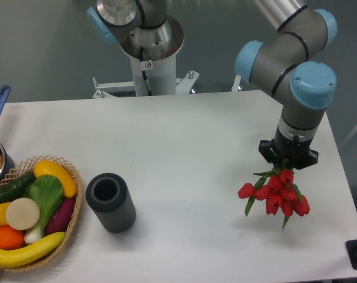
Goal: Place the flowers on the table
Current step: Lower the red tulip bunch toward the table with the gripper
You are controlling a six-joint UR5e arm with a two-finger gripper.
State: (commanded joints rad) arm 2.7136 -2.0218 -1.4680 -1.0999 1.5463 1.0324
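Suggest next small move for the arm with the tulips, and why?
Probably lower and lay them down: the pincer holds the flowers by the stems, blooms hanging down over a bare stretch of the table, far from the grey cylinder. Height above the surface is hard to judge.

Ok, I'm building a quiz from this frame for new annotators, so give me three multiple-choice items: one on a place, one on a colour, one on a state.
1. Where is the basket of vegetables?
A. Front left of the table
B. Back right corner
C. Under the gripper

2. What colour are the blooms of the flowers?
A. Yellow
B. Red
C. White

3. How does the dark grey vase stand?
A. Upright and filled with flowers
B. Held by the gripper
C. On the table, empty, its opening showing

Answers: 1 A, the basket sits at the table's front left edge. 2 B, the tulip heads below the gripper are red. 3 C, its dark opening holds nothing, and it stands far from the gripper.
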